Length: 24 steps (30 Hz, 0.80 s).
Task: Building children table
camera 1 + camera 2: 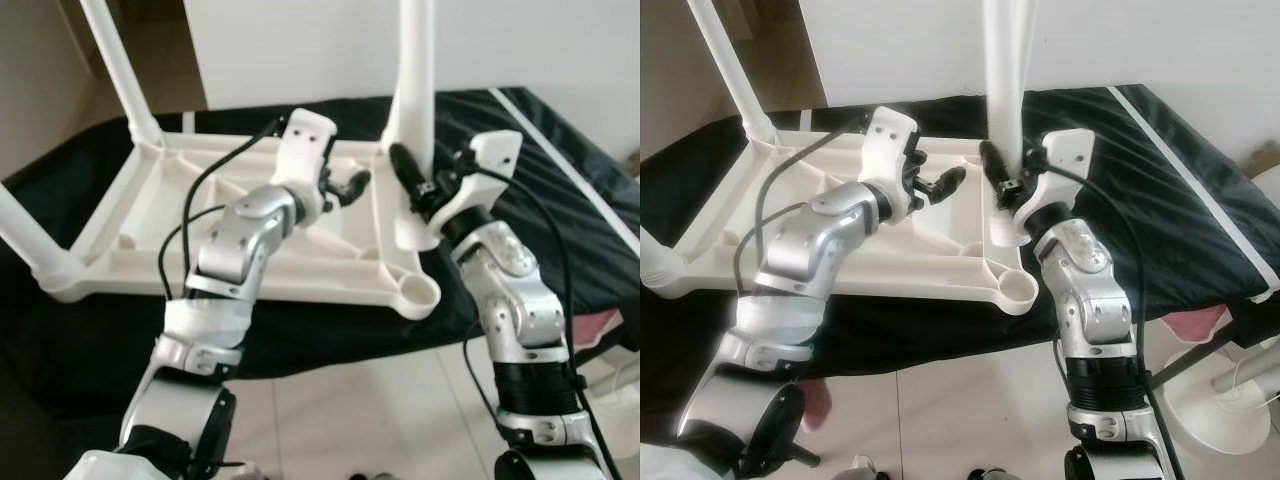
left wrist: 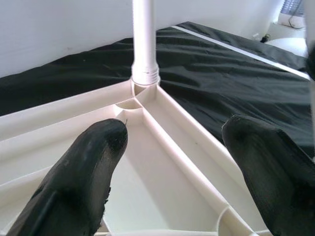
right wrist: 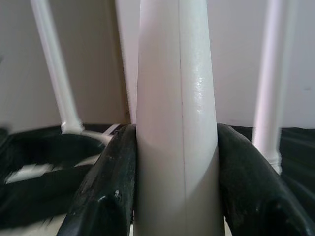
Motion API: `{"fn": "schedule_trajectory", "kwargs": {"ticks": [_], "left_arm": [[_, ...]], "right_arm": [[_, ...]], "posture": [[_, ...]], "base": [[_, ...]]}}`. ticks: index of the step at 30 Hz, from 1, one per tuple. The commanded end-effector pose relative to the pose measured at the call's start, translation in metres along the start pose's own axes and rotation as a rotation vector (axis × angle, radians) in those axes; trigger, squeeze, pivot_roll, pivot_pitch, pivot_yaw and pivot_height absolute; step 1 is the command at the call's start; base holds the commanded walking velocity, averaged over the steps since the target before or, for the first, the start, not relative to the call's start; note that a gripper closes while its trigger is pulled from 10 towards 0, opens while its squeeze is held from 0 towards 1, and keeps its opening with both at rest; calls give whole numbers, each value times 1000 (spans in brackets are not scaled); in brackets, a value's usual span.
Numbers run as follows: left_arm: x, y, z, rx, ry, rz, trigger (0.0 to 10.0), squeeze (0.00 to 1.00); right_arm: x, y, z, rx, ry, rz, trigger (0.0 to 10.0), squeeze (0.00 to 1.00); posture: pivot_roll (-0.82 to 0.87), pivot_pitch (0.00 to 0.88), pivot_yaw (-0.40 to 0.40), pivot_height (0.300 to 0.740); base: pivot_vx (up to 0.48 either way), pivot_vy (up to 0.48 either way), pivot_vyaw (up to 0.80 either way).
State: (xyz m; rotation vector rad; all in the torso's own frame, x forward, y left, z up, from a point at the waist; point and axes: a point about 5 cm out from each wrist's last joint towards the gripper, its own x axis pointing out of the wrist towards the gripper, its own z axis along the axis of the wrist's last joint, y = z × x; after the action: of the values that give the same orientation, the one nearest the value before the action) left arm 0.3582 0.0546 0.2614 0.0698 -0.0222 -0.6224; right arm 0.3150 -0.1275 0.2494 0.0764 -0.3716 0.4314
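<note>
Tabletop (image 1: 150, 240) lies flipped mid-frame so sockets face up. My right gripper (image 1: 418, 190) is clenched on a white leg (image 1: 414, 90), keeping it upright above the one empty corner socket (image 1: 415, 293), I reckon. My left gripper (image 1: 350, 186) hovers spread wide, holding nothing.

Upturned table (image 1: 250, 255): white moulded plastic, smooth, faintly glossy. Held leg (image 3: 177, 123) on it: same white plastic, shiny, with a fine seam along its length. Black sheet (image 1: 560, 240) beneath the table: matt cloth, softly creased. Right gripper (image 3: 176, 187) clamping the leg: black fingers (image 3: 106, 191), rubbery, dull sheen. Floor (image 1: 960, 410) below the sheet: pale glossy tile.
</note>
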Motion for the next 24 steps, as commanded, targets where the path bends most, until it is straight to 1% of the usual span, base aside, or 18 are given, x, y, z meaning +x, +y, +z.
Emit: {"fn": "schedule_trajectory", "kwargs": {"ticks": [1, 2, 4, 5, 7, 10, 13, 14, 16, 19, 20, 21, 22, 24], "left_arm": [[2, 8, 10, 7, -39, 89, 10000, 0], [2, 8, 10, 7, -39, 89, 10000, 0], [4, 13, 19, 11, -70, 116, 10000, 0], [4, 13, 19, 11, -70, 116, 10000, 0], [5, 19, 23, 42, -88, 148, 10000, 0], [6, 22, 27, 60, -98, 161, 10000, 0], [7, 23, 29, 60, -104, 151, 10000, 0], [7, 20, 31, 56, -112, 133, 10000, 0], [7, 20, 31, 56, -112, 133, 10000, 0], [10, 5, 35, 67, -133, 50, 10000, 0], [10, 5, 35, 67, -133, 50, 10000, 0], [11, -3, 34, 93, -143, 12, 10000, 0], [11, -3, 34, 93, -143, 12, 10000, 0], [12, -9, 31, 136, -144, -9, 10000, 0]], "right_arm": [[-1, 7, 0, -15, -9, 59, 10000, 0], [-1, 7, 0, -15, -9, 59, 10000, 0], [-3, 10, -5, -12, 14, 92, 10000, 0], [-3, 10, -5, -12, 14, 92, 10000, 0], [-6, 12, -8, -10, 30, 117, 10000, 0], [-8, 14, -10, -6, 40, 136, 10000, 0], [-10, 16, -12, -2, 43, 151, 10000, 0], [-10, 17, -14, 0, 47, 158, 10000, 0], [-10, 17, -14, 0, 47, 158, 10000, 0], [-13, 22, -18, 1, 63, 192, 10000, 0], [-13, 22, -18, 1, 63, 192, 10000, 0], [-14, 24, -21, 0, 74, 209, 10000, 0], [-14, 24, -21, 0, 74, 209, 10000, 0], [-15, 25, -23, -2, 81, 217, 10000, 0]], "posture": [[16, 14, -39, 740], [16, 14, -39, 740], [18, 14, -40, 740], [18, 14, -40, 740], [20, 16, -38, 740], [18, 18, -36, 740], [17, 17, -33, 740], [17, 17, -34, 740], [17, 17, -34, 740], [14, 16, -33, 740], [14, 16, -33, 740], [13, 15, -31, 740], [13, 15, -31, 740], [15, 14, -33, 740]], "base": [[0, 0, 0], [0, 0, 0], [0, 0, 0], [0, 0, 0], [0, 0, 0], [0, 0, 0], [0, 0, 0], [0, 0, 0], [0, 0, 0], [0, 0, 0], [0, 0, 0], [0, 0, 0], [0, 0, 0], [0, 0, 0]]}}
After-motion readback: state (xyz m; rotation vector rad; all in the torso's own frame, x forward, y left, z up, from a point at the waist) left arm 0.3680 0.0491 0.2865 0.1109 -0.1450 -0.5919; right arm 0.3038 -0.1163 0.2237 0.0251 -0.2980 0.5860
